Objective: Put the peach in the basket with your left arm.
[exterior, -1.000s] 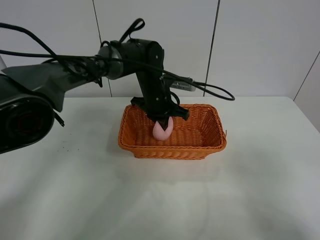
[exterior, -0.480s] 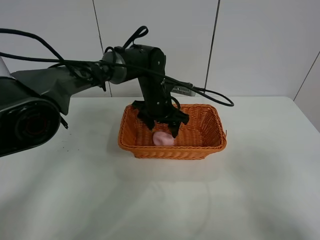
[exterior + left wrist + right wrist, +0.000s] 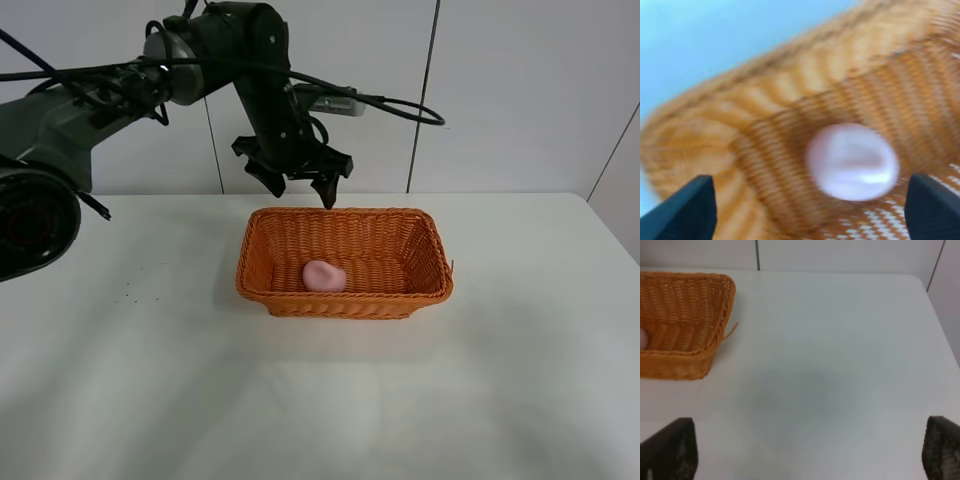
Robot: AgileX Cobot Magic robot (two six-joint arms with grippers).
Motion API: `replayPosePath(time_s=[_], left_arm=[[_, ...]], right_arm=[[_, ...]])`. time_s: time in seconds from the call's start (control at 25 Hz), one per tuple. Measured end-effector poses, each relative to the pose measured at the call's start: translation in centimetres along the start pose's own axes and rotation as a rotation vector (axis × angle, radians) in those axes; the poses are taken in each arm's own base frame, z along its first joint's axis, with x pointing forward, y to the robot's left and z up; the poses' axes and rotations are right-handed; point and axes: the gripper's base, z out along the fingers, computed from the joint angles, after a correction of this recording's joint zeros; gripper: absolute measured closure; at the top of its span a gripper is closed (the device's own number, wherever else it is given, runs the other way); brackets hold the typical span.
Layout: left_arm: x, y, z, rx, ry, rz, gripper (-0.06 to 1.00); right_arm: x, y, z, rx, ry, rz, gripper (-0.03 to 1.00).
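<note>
The peach (image 3: 324, 275) lies in the basket (image 3: 345, 302) on the table (image 3: 150, 380), left gripper (image 3: 300, 193) above (splayed, empty).

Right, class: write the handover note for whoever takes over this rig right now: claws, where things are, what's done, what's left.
Left claw: open, empty, raised above the back rim of the basket.
Right claw: open, empty, over the table beside the basket.
Peach: lying on the basket floor, nothing touching it.
Done: peach placed and released.
To do: probably only parking the left claw.
</note>
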Motion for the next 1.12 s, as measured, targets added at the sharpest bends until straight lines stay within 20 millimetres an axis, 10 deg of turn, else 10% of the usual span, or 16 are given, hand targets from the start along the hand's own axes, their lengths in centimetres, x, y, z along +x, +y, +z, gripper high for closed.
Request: replayPosePath(time_s=[0.6, 0.76, 1.12], left_arm=[[2.6, 22.5, -3.3, -0.143, -0.040, -0.390, 0.16], [4.1, 24.6, -2.6, -0.152, 0.004, -0.434, 0.16], [5.4, 22.9, -3.1, -0.103, 0.051, -0.440, 0.16]], right_arm=[[0.0, 0.0, 0.0, 0.000, 0.000, 0.000, 0.27], [0.0, 0.0, 0.0, 0.000, 0.000, 0.000, 0.27], [0.0, 0.0, 0.0, 0.000, 0.000, 0.000, 0.27]])
